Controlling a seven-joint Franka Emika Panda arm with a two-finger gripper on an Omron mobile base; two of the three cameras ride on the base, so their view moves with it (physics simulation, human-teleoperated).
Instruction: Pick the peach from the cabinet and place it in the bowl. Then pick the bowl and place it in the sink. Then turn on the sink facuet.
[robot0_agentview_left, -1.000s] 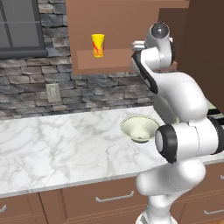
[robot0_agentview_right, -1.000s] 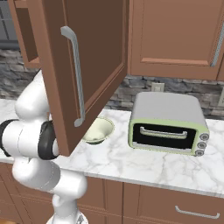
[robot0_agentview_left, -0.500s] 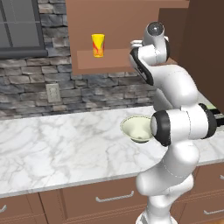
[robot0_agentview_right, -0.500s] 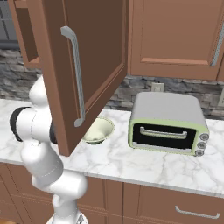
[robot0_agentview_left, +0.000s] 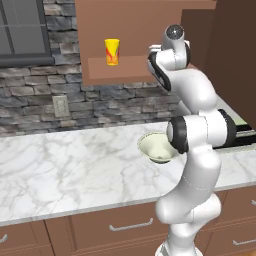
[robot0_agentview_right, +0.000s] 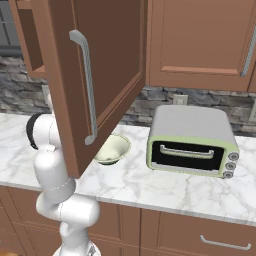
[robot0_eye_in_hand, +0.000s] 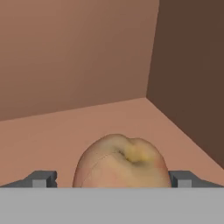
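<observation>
Two fingertips (robot0_eye_in_hand: 43, 179) flank the peach (robot0_eye_in_hand: 122, 162) on the cabinet (robot0_eye_in_hand: 65, 57) shelf, gripper (robot0_eye_in_hand: 112, 180) spread wide, no contact visible; the fruit's lower half is cut off. Bowl (robot0_agentview_left: 157, 147) on the counter (robot0_agentview_left: 65, 170), partly hidden behind the arm. Yellow cup (robot0_agentview_left: 112, 51) sits left on the ledge.

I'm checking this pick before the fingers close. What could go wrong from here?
The open gripper straddles the peach, fingertips apart from it: closing off-centre might roll the round fruit across the cabinet shelf. The open cabinet door hangs over the bowl, so the arm could clip it carrying the fruit down.
</observation>
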